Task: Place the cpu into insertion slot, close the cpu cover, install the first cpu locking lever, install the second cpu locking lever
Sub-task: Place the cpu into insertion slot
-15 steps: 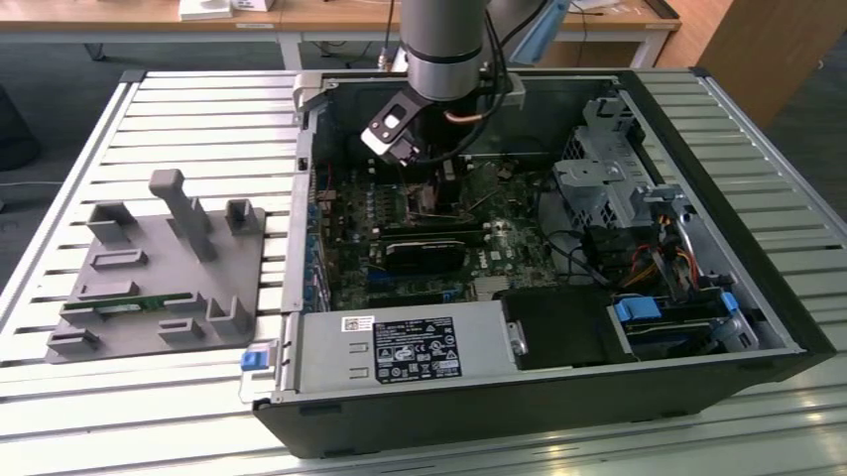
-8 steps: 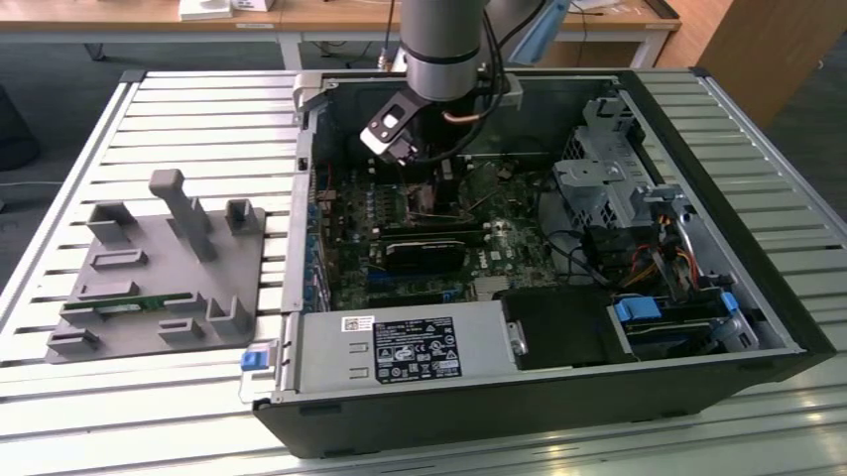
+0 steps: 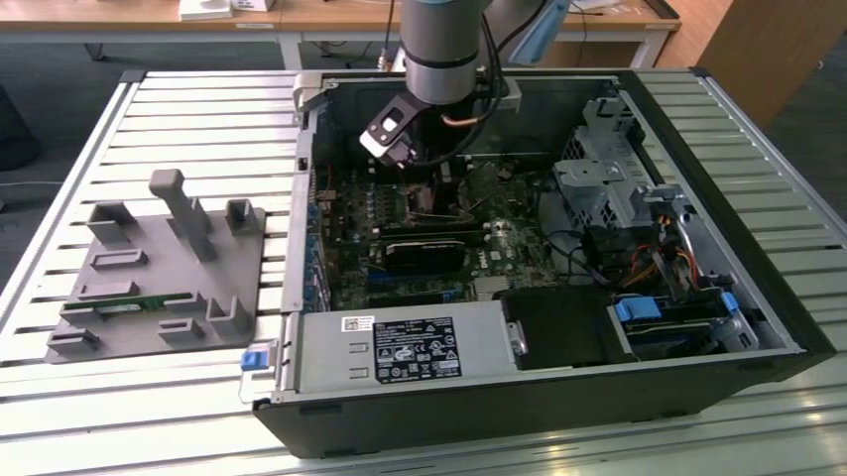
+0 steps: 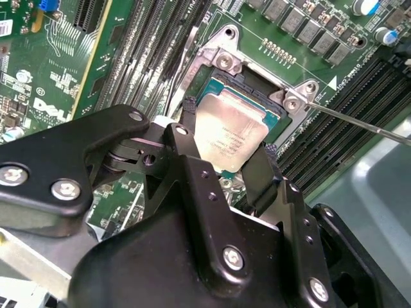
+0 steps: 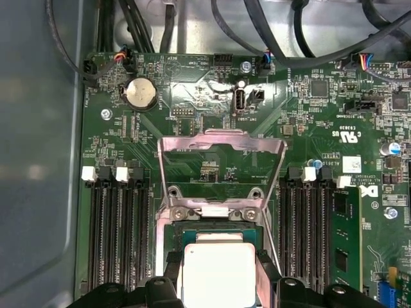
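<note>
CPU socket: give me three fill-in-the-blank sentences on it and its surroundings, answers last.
The gripper clasps the ____ between its fingers. The cpu cover stands ____ over the socket. The grey fixture lies at the exterior view's ____ of the computer case.
Missing: cpu; open; left.

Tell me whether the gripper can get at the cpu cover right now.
Probably not yet: the gripper is shut on the cpu at the socket. The cpu cover stands raised beyond it, nothing between.
</note>
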`<state>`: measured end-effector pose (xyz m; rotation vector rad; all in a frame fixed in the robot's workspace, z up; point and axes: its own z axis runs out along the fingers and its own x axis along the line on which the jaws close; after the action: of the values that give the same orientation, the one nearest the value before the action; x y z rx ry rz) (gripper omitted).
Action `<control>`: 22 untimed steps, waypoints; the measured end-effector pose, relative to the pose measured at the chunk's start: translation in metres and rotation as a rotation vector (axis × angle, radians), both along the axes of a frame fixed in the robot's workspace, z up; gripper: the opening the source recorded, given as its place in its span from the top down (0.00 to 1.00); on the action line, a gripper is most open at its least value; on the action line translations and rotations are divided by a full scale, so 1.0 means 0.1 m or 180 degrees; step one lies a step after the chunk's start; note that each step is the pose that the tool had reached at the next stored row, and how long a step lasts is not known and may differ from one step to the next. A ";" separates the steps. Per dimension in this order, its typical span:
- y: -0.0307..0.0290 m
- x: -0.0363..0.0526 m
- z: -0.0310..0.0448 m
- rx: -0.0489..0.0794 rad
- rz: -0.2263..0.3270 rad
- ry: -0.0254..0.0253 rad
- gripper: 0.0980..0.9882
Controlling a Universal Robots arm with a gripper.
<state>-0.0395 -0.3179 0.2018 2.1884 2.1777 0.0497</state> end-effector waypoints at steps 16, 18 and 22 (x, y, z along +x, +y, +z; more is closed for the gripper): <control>0.001 0.000 -0.064 0.0000 -0.0001 0.0000 0.51; 0.001 0.000 -0.067 -0.0001 -0.0001 0.0001 0.51; 0.001 0.000 -0.070 0.0000 -0.0001 0.0000 0.51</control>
<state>-0.0395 -0.3178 0.1948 2.1887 2.1774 0.0494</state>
